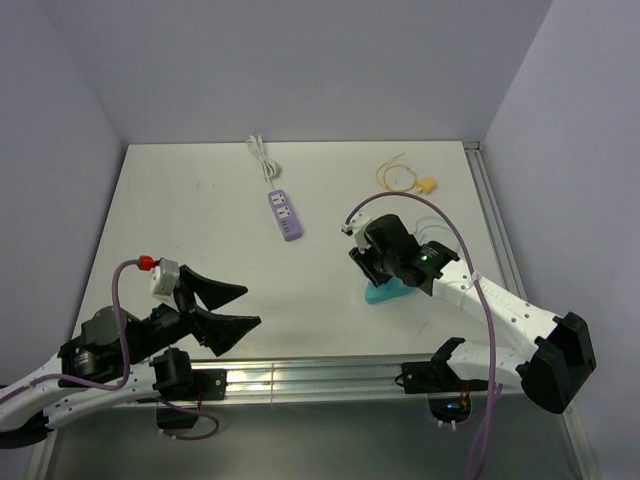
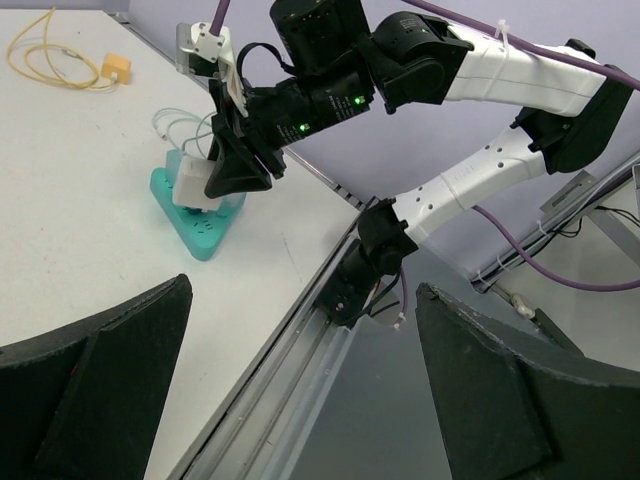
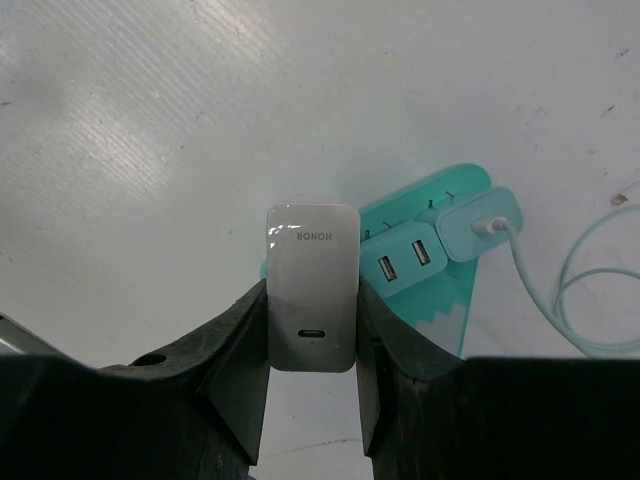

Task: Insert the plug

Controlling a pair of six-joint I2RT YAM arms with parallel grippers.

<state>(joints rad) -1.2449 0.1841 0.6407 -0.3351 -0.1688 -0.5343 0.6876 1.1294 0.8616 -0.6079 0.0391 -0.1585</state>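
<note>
My right gripper (image 3: pixel 312 292) is shut on a white HONOR charger plug (image 3: pixel 312 245), fingers pressed against its two sides. The plug stands upright on one end of a teal triangular power strip (image 3: pixel 445 300); its prongs are hidden. In the left wrist view the white plug (image 2: pixel 190 187) sits on the teal strip (image 2: pixel 195 238) under the right gripper (image 2: pixel 235 170). From above, the right gripper (image 1: pixel 375 262) covers the plug. A small yellow-tan plug (image 1: pixel 427 184) on a looped yellow cable (image 1: pixel 393 172) lies at the back right. My left gripper (image 1: pixel 232 305) is open and holds nothing.
A purple power strip (image 1: pixel 285 214) with a white cord (image 1: pixel 262 155) lies at the back middle. The teal strip also carries a mint two-port USB adapter (image 3: pixel 400 262) and a mint plug (image 3: pixel 480 225) with a pale looped cable (image 3: pixel 570 290). A metal rail (image 1: pixel 300 375) runs along the near edge.
</note>
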